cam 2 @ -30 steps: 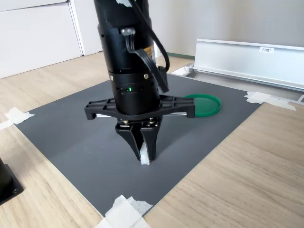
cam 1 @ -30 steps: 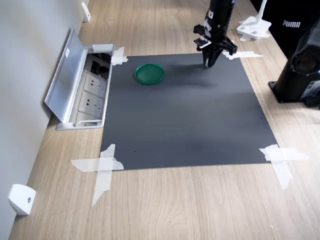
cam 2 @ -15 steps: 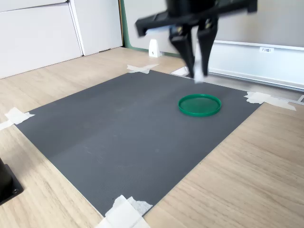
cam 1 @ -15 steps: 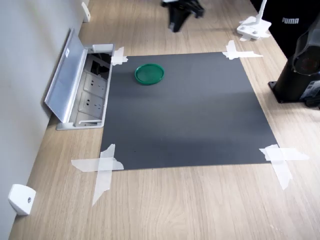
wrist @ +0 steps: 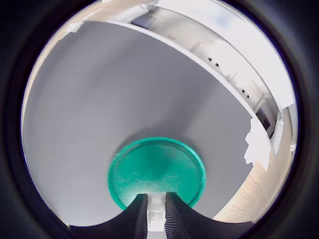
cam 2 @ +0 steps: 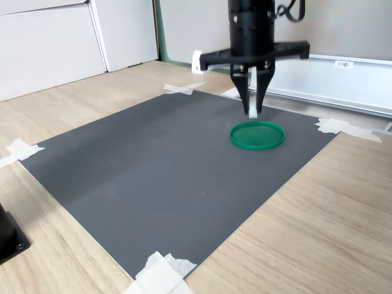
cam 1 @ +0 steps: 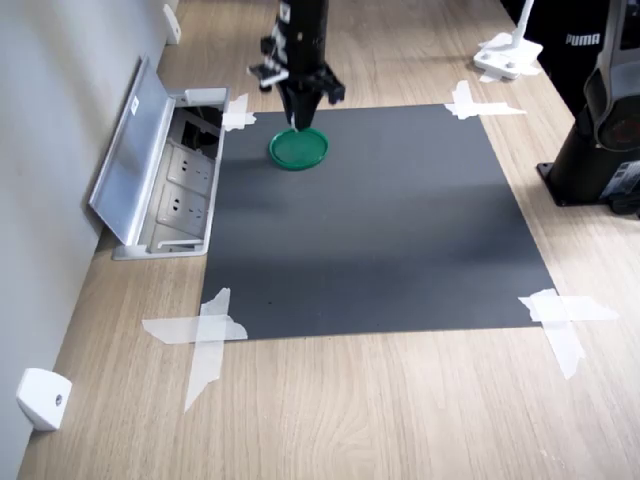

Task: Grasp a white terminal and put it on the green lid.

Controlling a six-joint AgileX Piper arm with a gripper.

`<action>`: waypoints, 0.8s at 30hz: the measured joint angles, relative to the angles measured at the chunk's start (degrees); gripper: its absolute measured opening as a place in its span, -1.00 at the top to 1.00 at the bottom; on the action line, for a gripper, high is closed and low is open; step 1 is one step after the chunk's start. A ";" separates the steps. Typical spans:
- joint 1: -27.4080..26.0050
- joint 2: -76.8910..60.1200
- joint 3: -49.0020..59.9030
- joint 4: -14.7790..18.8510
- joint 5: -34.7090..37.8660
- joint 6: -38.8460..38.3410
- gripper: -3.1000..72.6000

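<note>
The green lid (cam 1: 299,148) (cam 2: 258,135) (wrist: 155,171) lies flat on the dark grey mat (cam 1: 380,230) near its far corner in the first exterior view. My gripper (cam 1: 298,121) (cam 2: 252,110) (wrist: 156,219) hangs just above the lid's edge, pointing straight down. It is shut on the white terminal (cam 2: 252,109) (wrist: 156,216), a tiny white block pinched between the black fingertips. The terminal hangs above the lid, apart from it.
An open metal socket box (cam 1: 165,175) with its raised cover sits beside the mat, close to the lid. White tape (cam 1: 205,335) holds the mat's corners to the wooden table. A black stand (cam 1: 600,130) and a white base (cam 1: 508,55) stand off the mat's other side.
My gripper lifted the terminal off the mat's corner, carried it across at height, and has come down over the green lid.
</note>
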 joint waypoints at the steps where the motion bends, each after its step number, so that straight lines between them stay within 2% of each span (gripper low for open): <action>1: 0.00 0.35 0.00 -0.64 -0.47 0.15 0.70; 7: 0.00 2.45 -0.12 -1.52 -1.42 -1.29 0.69; 11: 0.00 2.92 -0.12 -0.93 -1.44 -2.00 0.58; 13: 0.00 2.92 -0.12 -0.69 -1.44 -2.30 0.42; 20: 0.00 2.51 -0.12 -0.17 -0.32 -2.36 -0.45; 24: 0.00 -1.80 -0.12 2.24 0.34 -2.36 -0.66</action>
